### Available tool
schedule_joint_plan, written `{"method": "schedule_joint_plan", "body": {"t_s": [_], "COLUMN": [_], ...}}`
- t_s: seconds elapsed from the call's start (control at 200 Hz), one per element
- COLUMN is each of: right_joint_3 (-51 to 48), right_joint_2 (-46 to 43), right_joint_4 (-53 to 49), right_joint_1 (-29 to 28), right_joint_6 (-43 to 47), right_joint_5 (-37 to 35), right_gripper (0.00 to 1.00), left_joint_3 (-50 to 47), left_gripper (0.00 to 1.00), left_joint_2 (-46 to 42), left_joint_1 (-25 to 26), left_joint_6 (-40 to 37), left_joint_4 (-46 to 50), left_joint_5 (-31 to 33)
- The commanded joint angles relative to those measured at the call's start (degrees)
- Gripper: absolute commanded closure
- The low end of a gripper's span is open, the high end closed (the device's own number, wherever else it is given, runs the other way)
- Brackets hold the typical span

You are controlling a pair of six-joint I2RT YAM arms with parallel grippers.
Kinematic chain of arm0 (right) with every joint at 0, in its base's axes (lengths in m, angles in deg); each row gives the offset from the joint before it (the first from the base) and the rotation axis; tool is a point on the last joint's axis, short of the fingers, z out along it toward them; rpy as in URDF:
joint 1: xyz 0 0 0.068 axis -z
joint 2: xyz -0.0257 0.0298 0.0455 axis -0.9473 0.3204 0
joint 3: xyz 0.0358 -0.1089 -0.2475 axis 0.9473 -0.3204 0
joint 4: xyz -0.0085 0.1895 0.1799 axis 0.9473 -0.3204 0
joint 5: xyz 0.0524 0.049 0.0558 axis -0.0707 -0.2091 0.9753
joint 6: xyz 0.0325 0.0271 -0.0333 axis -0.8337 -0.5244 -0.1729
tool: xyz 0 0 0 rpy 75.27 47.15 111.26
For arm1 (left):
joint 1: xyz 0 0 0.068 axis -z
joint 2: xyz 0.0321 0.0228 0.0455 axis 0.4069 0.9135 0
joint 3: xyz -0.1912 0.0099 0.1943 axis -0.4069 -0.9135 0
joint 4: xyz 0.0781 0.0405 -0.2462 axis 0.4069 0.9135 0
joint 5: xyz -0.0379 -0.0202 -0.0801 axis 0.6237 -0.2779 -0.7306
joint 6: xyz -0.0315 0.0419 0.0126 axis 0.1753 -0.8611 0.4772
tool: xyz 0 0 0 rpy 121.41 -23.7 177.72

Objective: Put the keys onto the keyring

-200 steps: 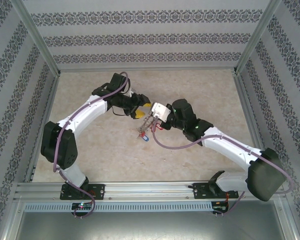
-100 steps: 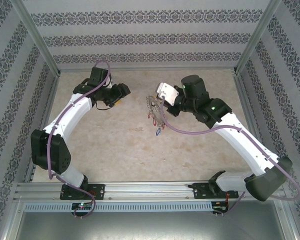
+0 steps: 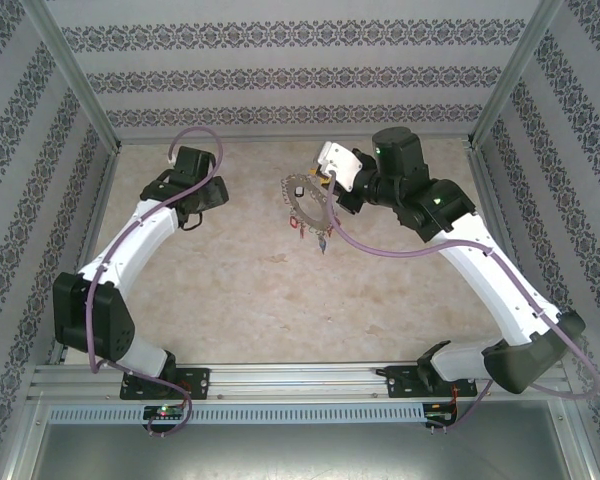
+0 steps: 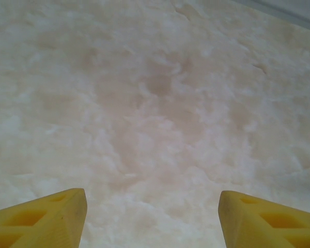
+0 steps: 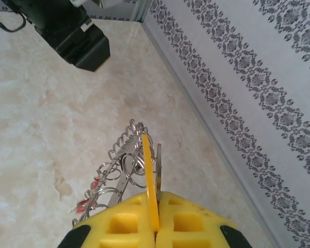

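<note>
The keyring (image 3: pixel 307 204) hangs in the air over the far middle of the table (image 3: pixel 230 290), its grey hoop turned open toward the top camera, with small silver loops (image 3: pixel 292 190) fringing it and red and blue tags (image 3: pixel 302 229) dangling from its near side; the right gripper (image 3: pixel 329 186) is clamped on its right edge, and the right wrist view shows the yellow fingers (image 5: pixel 149 181) pressed together on the hoop's rim (image 5: pixel 158 165); 1 second ago the ring hung lower, at the table's middle, with both grippers meeting on it; since then the right arm has carried it up and toward the back wall (image 5: pixel 248 77), and the left gripper (image 3: pixel 213 193) has let go and swung off to the far left, well apart from the ring; its fingers (image 4: pixel 46 217) stand wide apart over bare table, gripping nothing; I judge the 2-handed work at the ring has ended for now, though whether a key went on cannot be told, and the left arm is free to fetch another; no brand, label or writing can be read on the tags, arms or walls
</note>
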Motion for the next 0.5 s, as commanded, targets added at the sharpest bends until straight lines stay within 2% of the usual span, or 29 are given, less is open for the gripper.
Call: {"method": "schedule_joint_plan", "body": {"t_s": [0.0,0.375,0.495], "right_joint_3": [-3.4,-3.29,-5.06], "right_joint_2": [0.11,-0.08,2.42], "right_joint_4": [2.95,6.09,9.41], "right_joint_1": [0.64,0.73,-0.04], "right_joint_6": [-2.23,-3.45,-6.91], "right_joint_5": [2.59,4.39,7.68], "right_gripper": [1.0,1.0,1.0], "left_joint_3": [-1.34,-0.67,-0.63], "left_gripper": [0.32,0.3,0.29], "left_joint_2": [-2.38,-4.2,-4.68], "left_joint_1": [-0.84,-1.33,-1.3], "left_joint_6": [-2.91,-6.57,-7.03], "left_joint_4": [-2.36,-2.68,-1.79], "left_joint_5": [4.55,7.53,8.93]}}
